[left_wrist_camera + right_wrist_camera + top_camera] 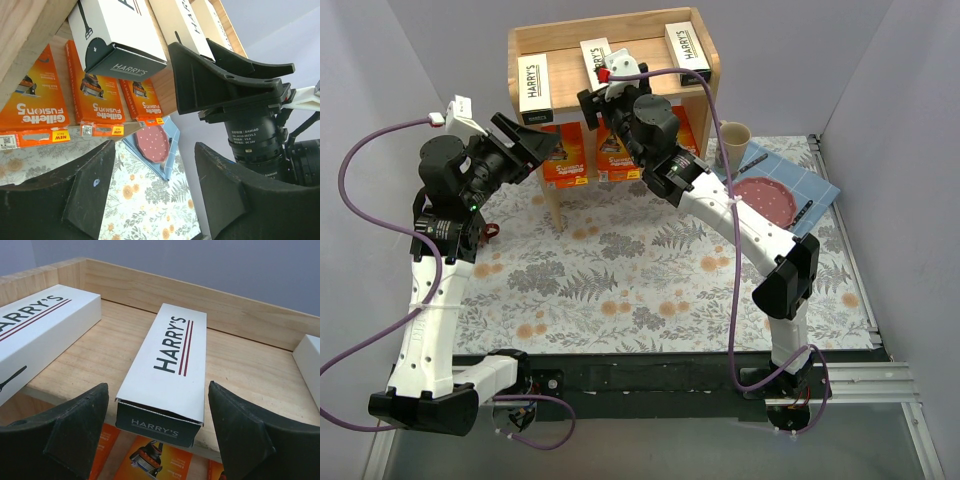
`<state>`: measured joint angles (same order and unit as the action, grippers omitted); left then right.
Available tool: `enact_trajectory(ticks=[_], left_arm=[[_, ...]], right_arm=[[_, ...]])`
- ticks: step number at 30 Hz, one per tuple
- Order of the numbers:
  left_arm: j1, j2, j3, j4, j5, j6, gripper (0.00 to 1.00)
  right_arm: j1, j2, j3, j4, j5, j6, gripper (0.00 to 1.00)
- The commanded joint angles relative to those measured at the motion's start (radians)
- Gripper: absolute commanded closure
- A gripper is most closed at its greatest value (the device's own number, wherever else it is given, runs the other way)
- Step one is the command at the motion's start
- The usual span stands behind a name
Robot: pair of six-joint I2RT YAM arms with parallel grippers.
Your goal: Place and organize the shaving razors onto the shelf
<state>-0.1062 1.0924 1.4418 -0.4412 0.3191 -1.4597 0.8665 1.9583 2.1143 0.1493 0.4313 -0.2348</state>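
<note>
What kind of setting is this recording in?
Probably a lab robot cell staged as a shop display: plain grey walls surround a floral cloth, and a small wooden shelf holds Harry's boxes and orange Gillette packs.

Shelf (250, 370) pale bare wood, matt; white boxes (170, 365) smooth matt card; orange packs (95, 95) glossy.

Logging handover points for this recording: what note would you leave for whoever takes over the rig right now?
Left gripper open, empty, near the shelf's left front. Right gripper open, straddling the near end of the middle HARRY'S box, not gripping.
Done: it and the outer HARRY'S boxes lie on the top tier; three orange packs below.
Left: all six look shelved; perhaps straighten the middle box, then withdraw both arms.
</note>
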Motion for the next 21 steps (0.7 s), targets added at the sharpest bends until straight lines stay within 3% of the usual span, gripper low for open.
enact_trajectory(ticks=[1, 7, 14, 21], left_arm=[[0.008, -0.019, 0.039, -0.016, 0.011, 0.035, 0.39], [0.008, -0.012, 0.034, -0.011, 0.009, 0.022, 0.38], [0.013, -0.005, 0.043, -0.01, 0.009, 0.019, 0.38], [0.014, -0.005, 0.046, -0.011, 0.017, 0.015, 0.37]], right_arm=[[0.002, -0.067, -0.002, 0.029, -0.015, -0.015, 0.12], [0.003, -0.059, -0.022, 0.03, -0.008, -0.003, 0.18], [0.0, 0.001, 0.047, 0.03, 0.03, 0.037, 0.35], [0.0, -0.012, 0.047, 0.059, 0.101, 0.046, 0.41]])
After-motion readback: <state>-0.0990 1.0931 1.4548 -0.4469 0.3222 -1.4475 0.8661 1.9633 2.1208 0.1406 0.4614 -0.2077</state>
